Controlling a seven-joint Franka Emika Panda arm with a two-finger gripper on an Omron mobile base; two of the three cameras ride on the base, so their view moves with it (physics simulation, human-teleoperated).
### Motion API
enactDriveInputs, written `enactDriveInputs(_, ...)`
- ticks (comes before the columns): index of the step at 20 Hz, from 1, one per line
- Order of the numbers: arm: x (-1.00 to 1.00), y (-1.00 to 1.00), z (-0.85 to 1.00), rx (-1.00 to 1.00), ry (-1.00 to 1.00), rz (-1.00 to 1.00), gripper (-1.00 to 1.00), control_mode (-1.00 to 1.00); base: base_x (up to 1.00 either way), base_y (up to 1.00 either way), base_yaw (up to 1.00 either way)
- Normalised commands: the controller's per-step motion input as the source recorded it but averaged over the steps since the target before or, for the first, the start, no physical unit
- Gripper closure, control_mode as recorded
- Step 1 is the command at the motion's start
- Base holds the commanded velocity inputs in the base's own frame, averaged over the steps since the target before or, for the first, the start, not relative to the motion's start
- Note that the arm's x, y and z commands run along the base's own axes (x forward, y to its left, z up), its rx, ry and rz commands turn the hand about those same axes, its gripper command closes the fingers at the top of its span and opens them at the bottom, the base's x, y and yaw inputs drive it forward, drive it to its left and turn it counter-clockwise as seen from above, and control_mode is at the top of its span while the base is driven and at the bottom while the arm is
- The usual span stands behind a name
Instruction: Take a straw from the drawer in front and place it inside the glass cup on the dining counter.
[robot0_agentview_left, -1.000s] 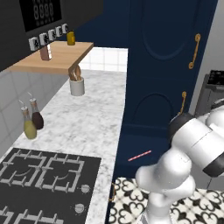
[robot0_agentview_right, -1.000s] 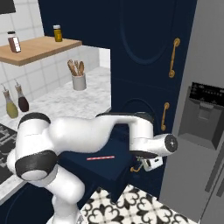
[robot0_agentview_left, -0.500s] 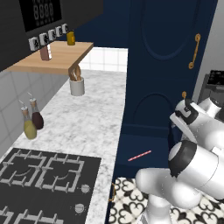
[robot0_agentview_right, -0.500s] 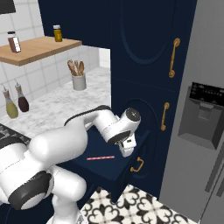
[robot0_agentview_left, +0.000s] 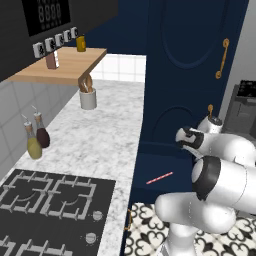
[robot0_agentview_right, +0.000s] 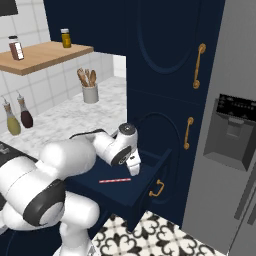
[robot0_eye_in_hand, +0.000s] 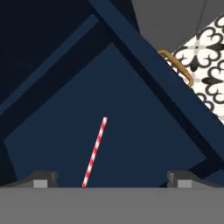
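- The straw (robot0_eye_in_hand: 94, 152), striped red and white, lies flat on the floor of the open navy drawer (robot0_agentview_right: 150, 172), alone there and touching neither wall.
- From the right base view the straw (robot0_agentview_right: 114, 180) sits toward the drawer's left part, its length running at a slant from the drawer's back toward its front; the left base view shows it (robot0_agentview_left: 159, 178) as a thin slanted line in the same drawer.
- The gripper (robot0_eye_in_hand: 111, 177) hangs above the drawer with its fingers spread wide, holding nothing; the straw's near end lies between the two fingertips (robot0_eye_in_hand: 42, 178) in the hand view.
- A brass handle (robot0_agentview_right: 156, 188) is fixed on the drawer front, above the patterned floor tiles (robot0_agentview_right: 150, 237).
- On the marble table (robot0_agentview_left: 100, 135) stands a white utensil holder (robot0_agentview_left: 88, 98).
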Motion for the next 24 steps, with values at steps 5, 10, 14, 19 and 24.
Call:
enactDriveInputs(5, 0.24, 0.02, -0.39, -0.13, 0.06, -0.02, -1.00, -1.00, 0.00, 0.00, 0.00)
enactDriveInputs(10, 0.11, -0.04, -0.33, -0.09, 0.05, -0.03, -1.00, -1.00, 0.00, 0.00, 0.00)
enactDriveInputs(14, 0.04, -0.23, -0.21, -0.06, 0.03, -0.05, -1.00, -1.00, 0.00, 0.00, 0.00)
enactDriveInputs(19, 0.00, -0.40, -0.11, -0.05, 0.02, -0.07, -1.00, -1.00, 0.00, 0.00, 0.00)
enactDriveInputs(24, 0.00, -0.67, -0.03, -0.05, 0.00, -0.08, -1.00, -1.00, 0.00, 0.00, 0.00)
